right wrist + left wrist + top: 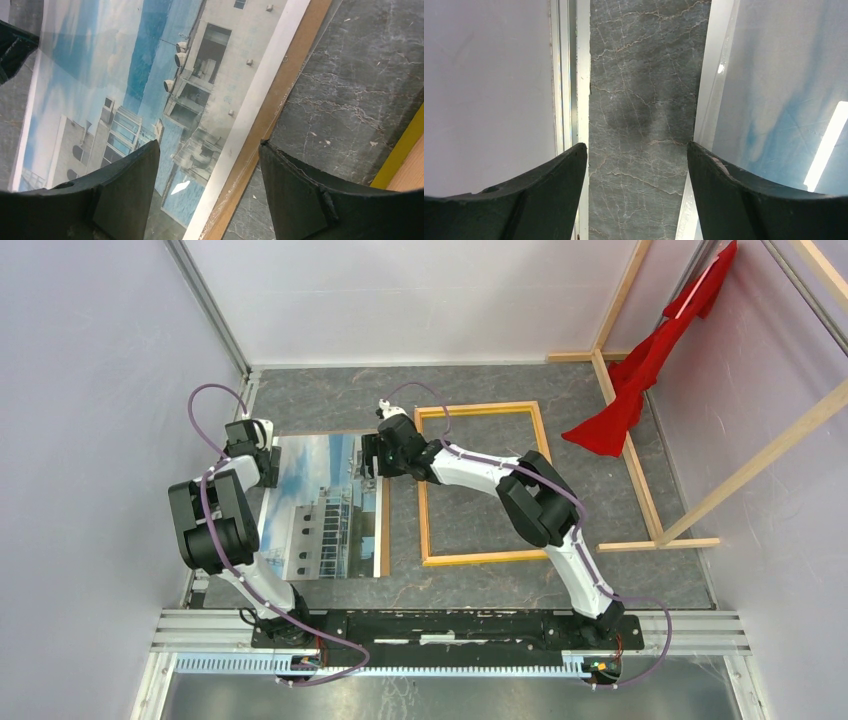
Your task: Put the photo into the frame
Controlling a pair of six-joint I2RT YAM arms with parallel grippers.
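**Left arm.** The left gripper [637, 150] hangs with its jaws set wide apart and nothing between them. In its wrist view one finger lies over the pale side wall and the metal rail at the surface's left edge. The other finger lies over the white left border of the photo [320, 505]. Bare grey marbled surface [639, 75] fills the gap between the fingers. Contact with the print cannot be made out.

**Right arm.** The right gripper [209, 147] is likewise spread, with no object clasped. It is poised above the far right part of the photo. Its wrist view shows one finger over the printed building. The other finger is over the bare surface just beyond the brown backing sheet [285, 95]. Whether the fingertips touch anything cannot be told.

**Photo.** The print lies flat, picture side up, on the left half of the surface, between the two grippers. It shows a white building against blue sky. It rests on the backing sheet, whose brown edge projects as a narrow strip along the photo's right side.

**Frame.** The frame [424, 510] lies flat on the surface to the right of the photo. It is close beside the photo but separate, with a band of bare surface between them. Grey surface shows through its opening, and the right arm reaches across its left part.

**Surroundings.** Bare wooden beams [640, 475] stand at the far right, and a red cloth [640, 370] is draped on them.
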